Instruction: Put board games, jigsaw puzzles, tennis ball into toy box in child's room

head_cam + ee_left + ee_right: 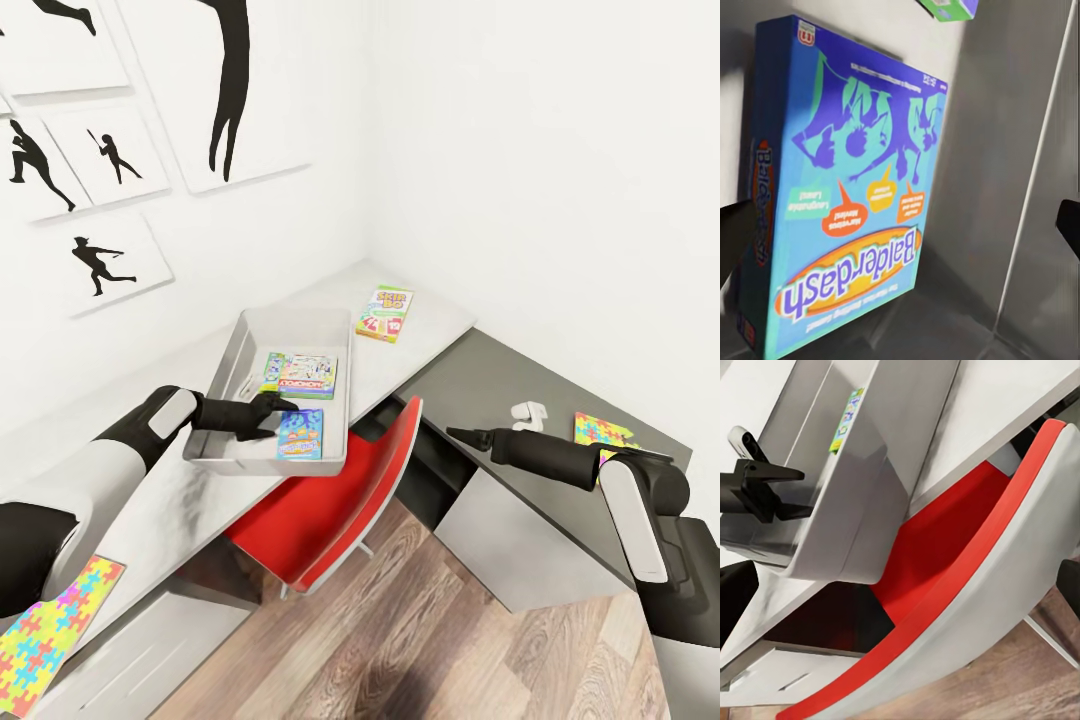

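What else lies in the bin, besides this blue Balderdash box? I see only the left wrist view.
Observer: A Monopoly box lies flat in the toy box, beside the Balderdash box.
Operator: Which toys are outside the box?
Observer: A Skip-Bo game lies on the pale table top, beyond the toy box.
Operator: And the puzzles?
Observer: One jigsaw puzzle lies on the dark top by the right arm; another lies on the pale top near the left arm.
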Robot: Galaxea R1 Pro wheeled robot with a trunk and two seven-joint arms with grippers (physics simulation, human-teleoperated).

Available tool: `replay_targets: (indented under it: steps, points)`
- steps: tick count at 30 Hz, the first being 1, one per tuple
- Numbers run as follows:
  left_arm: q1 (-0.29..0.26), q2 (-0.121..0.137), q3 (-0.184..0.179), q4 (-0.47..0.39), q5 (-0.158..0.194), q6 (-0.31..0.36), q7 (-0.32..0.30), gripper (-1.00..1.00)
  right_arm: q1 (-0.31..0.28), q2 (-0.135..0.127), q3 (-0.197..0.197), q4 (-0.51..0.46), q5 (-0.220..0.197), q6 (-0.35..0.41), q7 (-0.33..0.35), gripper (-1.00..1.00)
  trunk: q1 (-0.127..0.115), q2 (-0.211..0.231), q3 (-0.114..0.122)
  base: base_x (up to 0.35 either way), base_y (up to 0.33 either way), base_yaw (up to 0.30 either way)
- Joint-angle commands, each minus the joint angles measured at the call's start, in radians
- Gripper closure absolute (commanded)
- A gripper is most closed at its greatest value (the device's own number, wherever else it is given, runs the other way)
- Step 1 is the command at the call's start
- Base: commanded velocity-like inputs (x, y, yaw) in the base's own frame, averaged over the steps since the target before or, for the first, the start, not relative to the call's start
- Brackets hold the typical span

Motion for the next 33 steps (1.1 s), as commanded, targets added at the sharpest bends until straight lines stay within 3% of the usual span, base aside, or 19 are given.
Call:
replay_targets:
  steps: [1, 11, 16, 19, 21, 22, 23, 27, 33]
  points:
    - [-0.001, 0.001, -0.004, -0.002, -0.006, 0.0, -0.011, -1.0, -0.001, 0.0, -0.001, 0.0, 0.006, 0.005, 0.008, -1.0, 0.0, -0.002, -0.001, 0.0, 0.0, 0.0]
    - [0.004, 0.025, 0.004, -0.043, -0.003, 0.001, -0.044, -1.0, 0.011, 0.0, -0.002, 0.0, 0.006, 0.005, 0.009, -1.0, 0.0, -0.002, -0.001, 0.0, 0.0, 0.0]
    - [0.031, 0.062, 0.011, -0.154, 0.001, 0.002, -0.108, -1.0, 0.028, 0.001, -0.004, 0.0, 0.006, 0.005, 0.014, -1.0, 0.0, -0.002, -0.001, 0.0, 0.0, 0.0]
    - [0.043, 0.071, 0.013, -0.191, 0.002, 0.003, -0.121, -1.0, 0.03, 0.001, -0.004, 0.0, 0.006, 0.005, 0.015, -1.0, 0.0, -0.002, -0.001, 0.0, 0.0, 0.0]
    - [0.067, 0.084, 0.025, -0.275, 0.004, 0.004, -0.14, -1.0, 0.034, 0.001, -0.004, 0.0, 0.006, 0.005, 0.019, -1.0, 0.0, -0.002, -0.001, 0.0, 0.0, 0.0]
    - [0.067, 0.084, 0.025, -0.275, 0.004, 0.004, -0.14, -1.0, 0.034, 0.001, -0.004, 0.0, 0.006, 0.005, 0.019, -1.0, 0.0, -0.002, -0.001, 0.0, 0.0, 0.0]
    - [0.107, 0.093, 0.058, -0.406, 0.005, 0.008, -0.154, -1.0, 0.038, 0.001, -0.003, 0.0, 0.006, 0.005, 0.031, -1.0, 0.0, -0.002, -0.001, 0.0, 0.0, 0.0]
    - [0.156, 0.094, 0.099, -0.573, 0.003, 0.017, -0.162, -1.0, 0.04, 0.001, -0.004, 0.0, 0.006, 0.005, 0.047, -1.0, 0.0, -0.002, -0.001, 0.0, 0.0, 0.0]
    - [0.178, 0.095, 0.115, -0.668, 0.002, 0.025, -0.161, -1.0, 0.041, 0.0, -0.004, 0.0, 0.006, 0.005, 0.054, -1.0, 0.0, -0.002, -0.001, 0.0, 0.0, 0.0]
